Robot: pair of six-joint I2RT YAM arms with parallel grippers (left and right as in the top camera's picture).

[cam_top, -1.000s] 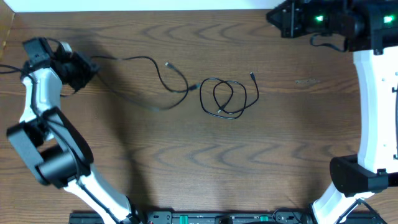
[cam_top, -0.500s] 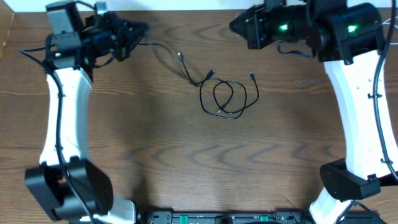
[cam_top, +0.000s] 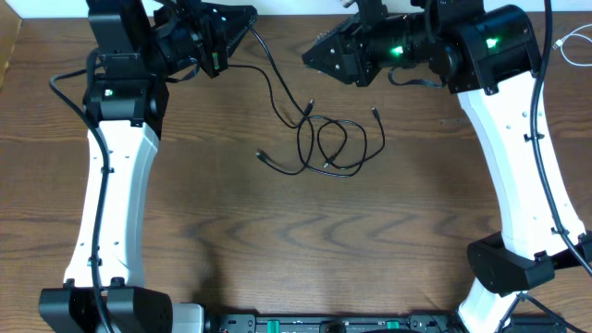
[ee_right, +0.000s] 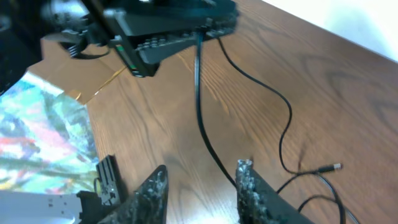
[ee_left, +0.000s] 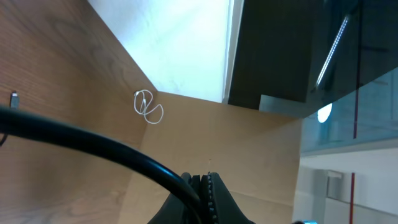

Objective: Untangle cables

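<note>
My left gripper [cam_top: 242, 20] is at the back of the table, shut on a thin black cable [cam_top: 277, 92]. In the left wrist view the black cable [ee_left: 93, 146] runs from the left into the closed left gripper [ee_left: 205, 177]. The strand hangs down to a tangled black loop [cam_top: 338, 143] mid-table, with plug ends [cam_top: 262, 155] lying loose. My right gripper [cam_top: 310, 55] hovers just right of it, open. In the right wrist view the cable [ee_right: 202, 124] drops from the left gripper [ee_right: 180, 28] and passes close inside one finger [ee_right: 245, 183] of the right gripper [ee_right: 202, 177]. A white cable [cam_top: 566, 39] lies coiled far right.
The white wall edge [cam_top: 296, 7] borders the table's back. A black equipment rail [cam_top: 324, 324] lines the front edge. Both white arms [cam_top: 116, 176] [cam_top: 523, 139] stand over the table's left and right sides. A small black bracket [ee_right: 106, 180] shows at the right wrist view's lower left.
Both arms swung in toward the back middle. The left gripper dragged its black cable up and to the right, pulling a plug end out beside the loop. The right gripper opened.
</note>
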